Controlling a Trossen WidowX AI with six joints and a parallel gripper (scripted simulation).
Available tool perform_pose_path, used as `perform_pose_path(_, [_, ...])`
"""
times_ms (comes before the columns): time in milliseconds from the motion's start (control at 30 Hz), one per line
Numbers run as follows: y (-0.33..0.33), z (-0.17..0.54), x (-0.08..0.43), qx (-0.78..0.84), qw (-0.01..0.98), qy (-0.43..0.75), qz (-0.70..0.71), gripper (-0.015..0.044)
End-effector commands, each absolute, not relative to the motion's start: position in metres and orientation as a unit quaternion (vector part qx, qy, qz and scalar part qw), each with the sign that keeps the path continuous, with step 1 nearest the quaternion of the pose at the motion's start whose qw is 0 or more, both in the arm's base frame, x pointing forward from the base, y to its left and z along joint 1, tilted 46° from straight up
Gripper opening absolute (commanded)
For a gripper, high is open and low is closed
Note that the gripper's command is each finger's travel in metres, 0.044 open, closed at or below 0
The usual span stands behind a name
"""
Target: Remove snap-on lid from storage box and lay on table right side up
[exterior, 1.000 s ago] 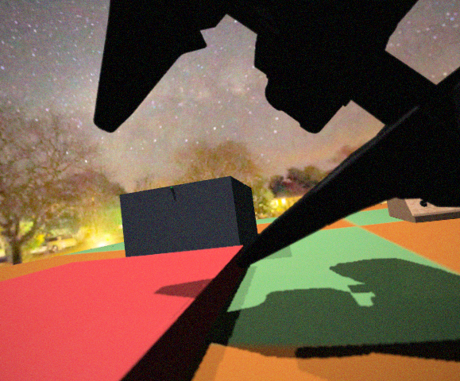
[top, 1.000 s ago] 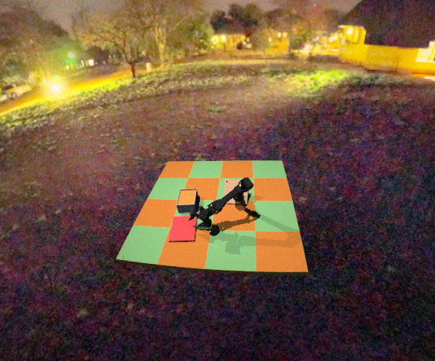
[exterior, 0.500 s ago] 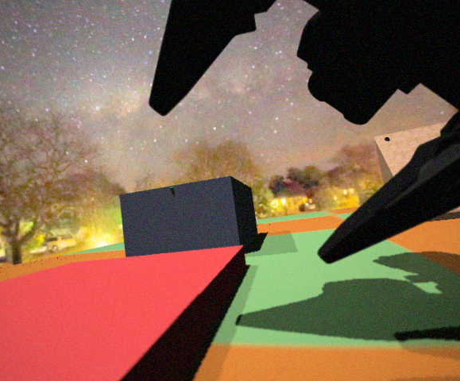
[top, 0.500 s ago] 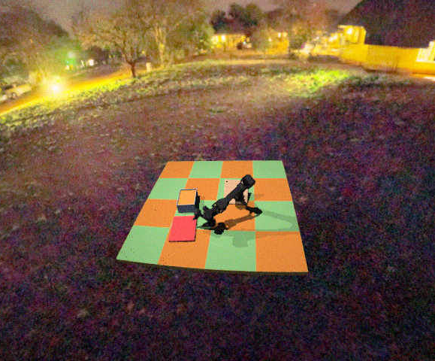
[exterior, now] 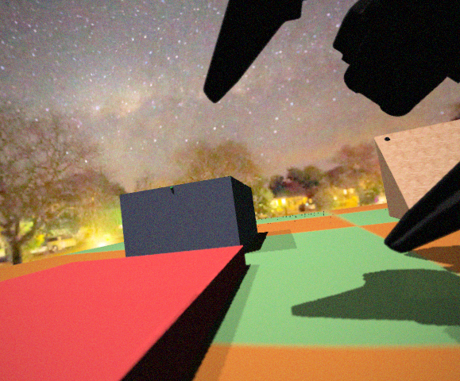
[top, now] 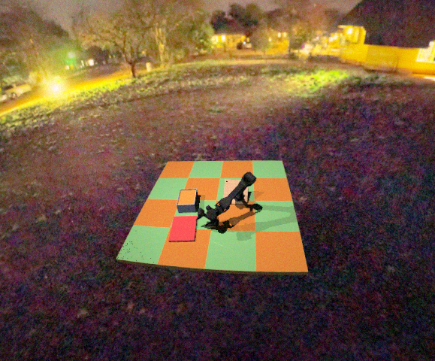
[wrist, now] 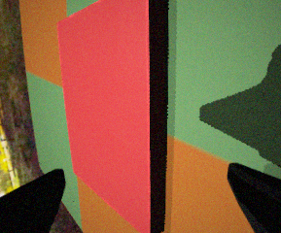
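The black parallel-jaw gripper (top: 206, 218) (exterior: 299, 172) (wrist: 146, 172) is standing wide open, its fingers spread well apart and holding nothing. The flat, square red lid (top: 182, 228) (exterior: 98, 303) (wrist: 111, 107) is lying flat on the green-and-orange checkered table (top: 231, 250) (exterior: 324, 286) (wrist: 208, 180), near the gripper and apart from its fingers, its smooth face showing upward. The dark blue-grey, open-topped rectangular storage box (top: 187, 207) (exterior: 180, 217) is standing upright near the gripper, just beside the lid. A pale pinkish block (top: 231, 188) (exterior: 423, 163) is resting farther from the gripper, partly hidden behind the black jointed arm (top: 234, 192) (exterior: 423, 53).
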State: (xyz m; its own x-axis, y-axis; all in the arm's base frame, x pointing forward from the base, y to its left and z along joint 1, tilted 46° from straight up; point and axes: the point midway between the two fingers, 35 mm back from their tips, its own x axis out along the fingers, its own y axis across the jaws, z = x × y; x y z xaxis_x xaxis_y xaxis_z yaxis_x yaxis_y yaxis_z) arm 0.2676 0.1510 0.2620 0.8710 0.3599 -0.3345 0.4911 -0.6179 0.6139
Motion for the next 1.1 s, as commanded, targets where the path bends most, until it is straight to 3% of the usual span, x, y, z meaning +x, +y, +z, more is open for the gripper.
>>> perform_pose_path(0, [0.146,0.268,0.266,0.896,0.365,0.237,-0.088,0.044])
perform_pose_path(1067, [0.107,0.305,0.233,0.896,0.366,0.237,-0.088,0.044])
